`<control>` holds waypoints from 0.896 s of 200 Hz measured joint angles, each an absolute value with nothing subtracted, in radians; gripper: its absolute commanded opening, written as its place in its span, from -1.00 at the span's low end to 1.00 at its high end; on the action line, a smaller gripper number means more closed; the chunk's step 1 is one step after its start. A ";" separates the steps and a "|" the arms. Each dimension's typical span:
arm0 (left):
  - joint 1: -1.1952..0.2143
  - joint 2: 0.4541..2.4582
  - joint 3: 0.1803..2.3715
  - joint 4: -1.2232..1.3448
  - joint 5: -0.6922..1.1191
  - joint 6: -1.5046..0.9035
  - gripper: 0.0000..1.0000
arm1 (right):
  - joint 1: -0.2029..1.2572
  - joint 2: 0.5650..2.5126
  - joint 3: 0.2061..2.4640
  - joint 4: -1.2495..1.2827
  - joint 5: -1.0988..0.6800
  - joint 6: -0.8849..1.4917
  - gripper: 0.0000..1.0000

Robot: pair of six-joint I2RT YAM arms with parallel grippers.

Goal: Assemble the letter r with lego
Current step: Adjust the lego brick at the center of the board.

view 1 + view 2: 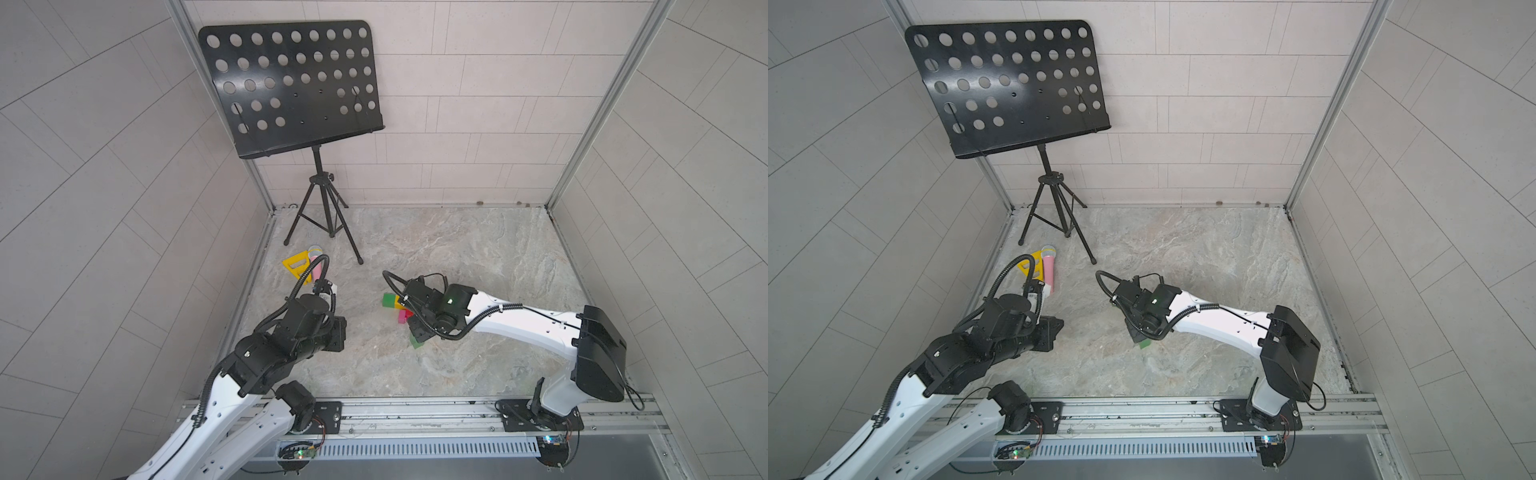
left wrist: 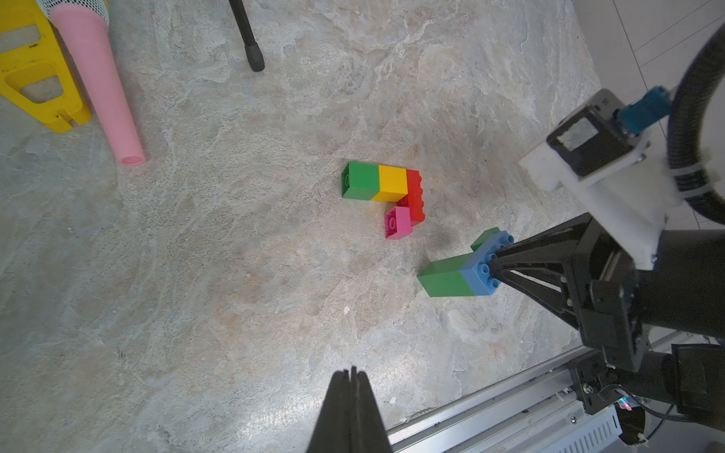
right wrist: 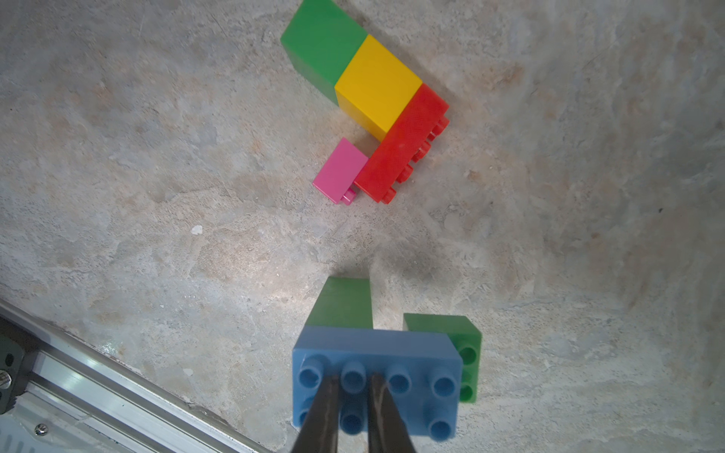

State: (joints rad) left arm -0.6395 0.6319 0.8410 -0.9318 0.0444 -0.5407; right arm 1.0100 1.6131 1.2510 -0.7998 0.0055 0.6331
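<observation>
On the stone floor lies a joined lego piece: a green brick, a yellow brick and a longer red brick in a row, with a pink brick on the red one's side. In the right wrist view they are the green, yellow, red and pink bricks. My right gripper is shut on the studs of the blue brick, which caps a green column. Another green brick sits right beside it. My left gripper hovers shut and empty over bare floor.
A black music stand on a tripod occupies the back left. A yellow plastic triangle and a pink toy microphone lie near its feet. An aluminium rail runs along the front edge, and tiled walls enclose the floor.
</observation>
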 measured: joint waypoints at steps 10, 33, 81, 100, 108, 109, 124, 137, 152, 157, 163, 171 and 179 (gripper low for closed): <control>-0.640 0.634 0.841 -0.932 0.044 -0.541 -1.00 | 1.010 1.617 1.257 -0.805 0.006 0.633 -0.63; -0.640 0.638 0.841 -0.932 0.045 -0.541 -1.00 | 1.010 1.629 1.280 -0.829 0.007 0.633 -0.58; -0.640 0.638 0.841 -0.932 0.045 -0.541 -1.00 | 1.014 1.641 1.385 -0.882 -0.020 0.617 -0.44; -0.640 0.638 0.841 -0.932 0.045 -0.541 -1.00 | 1.007 1.641 1.438 -0.885 -0.050 0.600 -0.37; -0.640 0.638 0.841 -0.932 0.045 -0.541 -1.00 | 1.004 1.641 1.456 -0.886 -0.062 0.595 -0.33; -0.640 0.638 0.841 -0.932 0.045 -0.541 -1.00 | 1.003 1.641 1.459 -0.886 -0.065 0.592 -0.32; -0.640 0.638 0.841 -0.932 0.044 -0.541 -1.00 | 0.993 1.641 1.482 -0.888 -0.086 0.572 -0.23; -0.640 0.635 0.841 -0.932 0.044 -0.541 -1.00 | 0.975 1.636 1.486 -0.889 -0.099 0.559 -0.07; -0.640 0.627 0.841 -0.932 0.044 -0.541 -1.00 | 0.944 1.615 1.475 -0.894 -0.109 0.544 0.05; -0.640 0.623 0.841 -0.932 0.044 -0.541 -1.00 | 0.932 1.604 1.465 -0.896 -0.110 0.548 0.11; -0.640 0.619 0.841 -0.932 0.044 -0.541 -1.00 | 0.920 1.586 1.453 -0.899 -0.111 0.546 0.21; -0.640 0.615 0.841 -0.932 0.044 -0.541 -1.00 | 0.906 1.560 1.435 -0.904 -0.111 0.543 0.37; -0.640 0.612 0.841 -0.931 0.044 -0.541 -1.00 | 0.896 1.533 1.415 -0.904 -0.111 0.546 0.57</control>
State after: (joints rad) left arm -0.6395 0.6117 0.8410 -0.9314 0.0437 -0.5407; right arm 0.8959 1.5333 1.4155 -0.9043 -0.1112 0.5457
